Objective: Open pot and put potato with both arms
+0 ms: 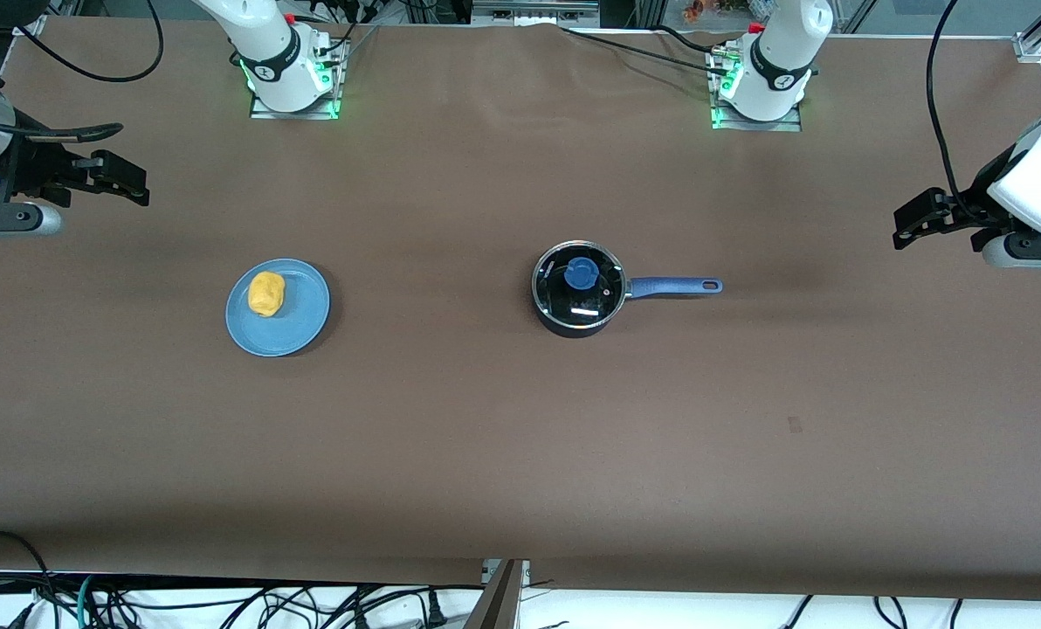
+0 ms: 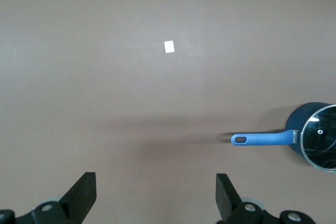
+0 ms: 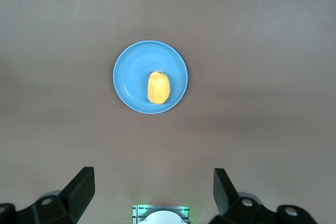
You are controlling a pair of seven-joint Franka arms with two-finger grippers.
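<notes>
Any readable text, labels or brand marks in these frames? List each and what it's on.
None readable.
Dark bands on both arm bases: small markings, too blurred to read.
Small white tag on the table: blank as far as it shows.
Pot, plate, potato: no print visible.

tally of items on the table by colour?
Blue: 1, the plate
Yellow-orange: 1, the potato
Black with blue handle: 1, the pot, glass lid on
Total: 3
</notes>
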